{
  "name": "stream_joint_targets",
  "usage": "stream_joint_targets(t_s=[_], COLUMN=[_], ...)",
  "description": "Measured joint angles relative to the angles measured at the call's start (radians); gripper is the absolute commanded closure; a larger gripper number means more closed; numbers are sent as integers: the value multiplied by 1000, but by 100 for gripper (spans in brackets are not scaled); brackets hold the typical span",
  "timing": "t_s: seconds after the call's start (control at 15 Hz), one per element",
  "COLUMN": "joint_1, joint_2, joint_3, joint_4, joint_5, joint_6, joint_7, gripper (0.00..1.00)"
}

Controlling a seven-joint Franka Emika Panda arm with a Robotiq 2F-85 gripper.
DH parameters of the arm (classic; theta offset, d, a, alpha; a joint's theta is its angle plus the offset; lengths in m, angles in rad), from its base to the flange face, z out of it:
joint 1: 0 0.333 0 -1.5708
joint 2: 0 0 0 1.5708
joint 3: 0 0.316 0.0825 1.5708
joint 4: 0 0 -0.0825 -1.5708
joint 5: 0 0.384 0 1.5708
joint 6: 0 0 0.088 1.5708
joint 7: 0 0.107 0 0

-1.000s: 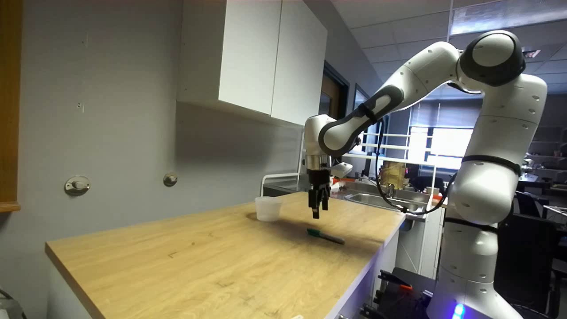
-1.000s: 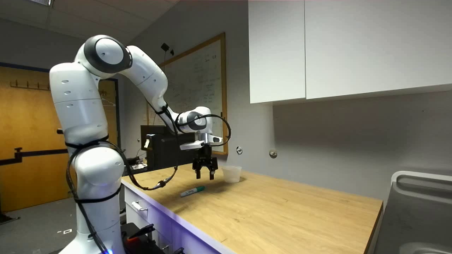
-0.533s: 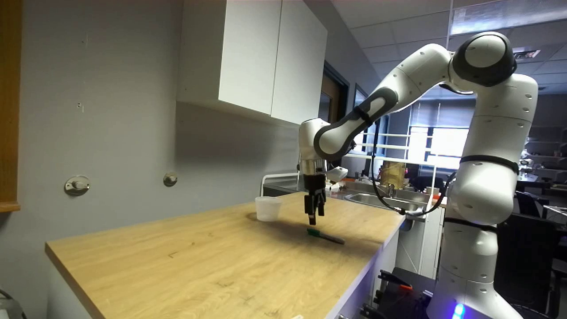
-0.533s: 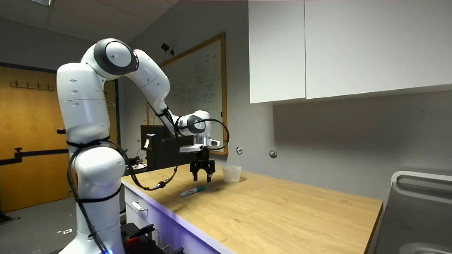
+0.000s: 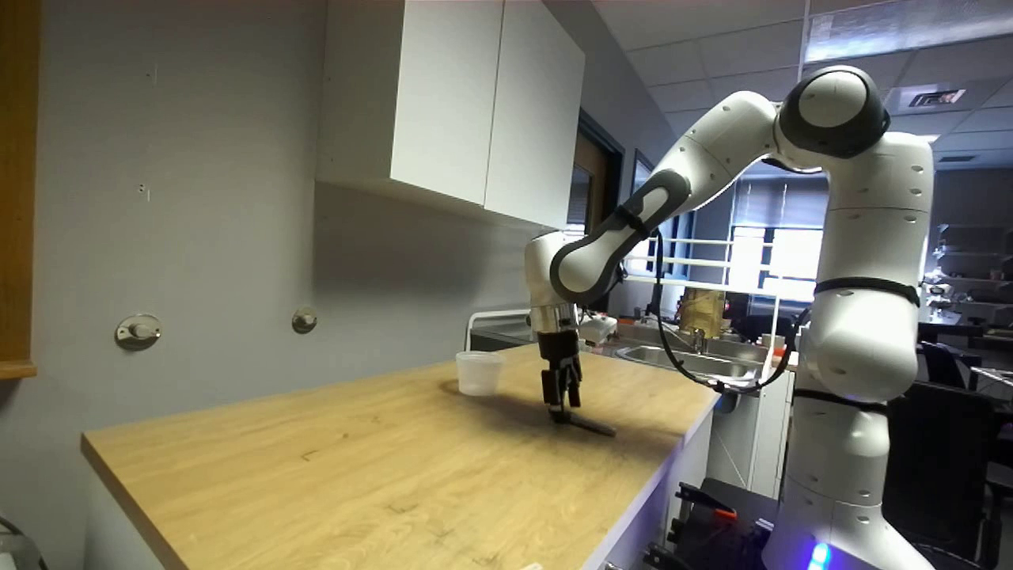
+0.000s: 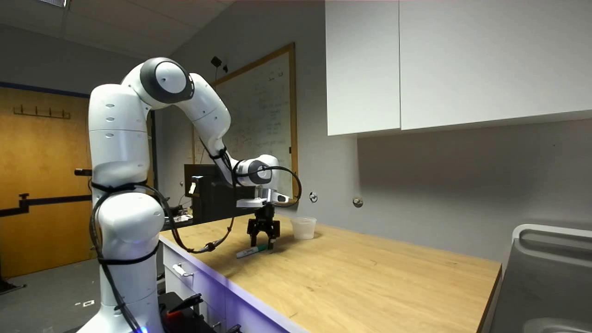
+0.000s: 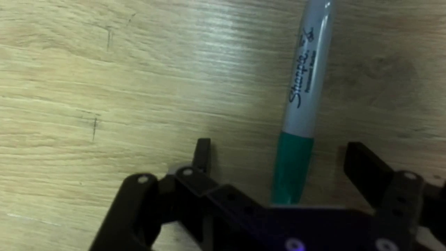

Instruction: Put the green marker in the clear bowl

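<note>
Grey wall (image 5: 198, 261): in an exterior view it rises along the counter (image 5: 356, 467) and bounds the far edge from the left.
Counter's left end: the edge slants toward the near side; from it a broad run of wood spreads rightward, giving room at surface level.
White cabinet (image 5: 459, 103): fixed to the wall, its underside well above the wood, with height to spare beneath.
Clear bowl (image 5: 479, 375): upright by the far edge, close to the wall, with a shadowed strip of wood on its right.
Gripper (image 5: 565, 410): right of the bowl and apart from it, pointing down, jaws spread, nothing in its grasp; in the wrist view its fingers (image 7: 202, 155) stand far wider apart than the green marker (image 7: 303, 90) is thick.
Contact: wood shows on either side of the green cap (image 7: 293, 164), so neither finger meets it; whether the fingertips touch the counter, I cannot tell.
Green marker: flat on the counter, outside the bowl, its cap between the spread fingers and its grey barrel reaching right and toward the near side.
Right edge: runs straight from far to near, with a band of wood between it and the barrel's end.
Sink (image 5: 696, 362): beyond the counter's far right end.
White arm (image 5: 859, 348): stands off the right edge, its links arching left, above the counter, down to the gripper.
</note>
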Motion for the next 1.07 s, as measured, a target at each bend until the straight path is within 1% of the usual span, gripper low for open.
stream_joint_targets(t_s=[0.07,0.13,0.27,0.47,0.53,0.6,0.67,1.07], joint_1=[0,0,0,0,0,0,0,2], joint_2=[11,18,22,22,22,22,22,14], joint_3=[0,0,-1,-1,-1,-1,0,1], joint_4=[1,4,13,23,25,29,32,43], joint_5=[0,1,1,1,1,1,1,-7], joint_6=[0,0,-6,-14,-17,-22,-26,-55], joint_7=[0,0,0,0,0,0,0,24], gripper=[40,50,63,87,92,92,89,89])
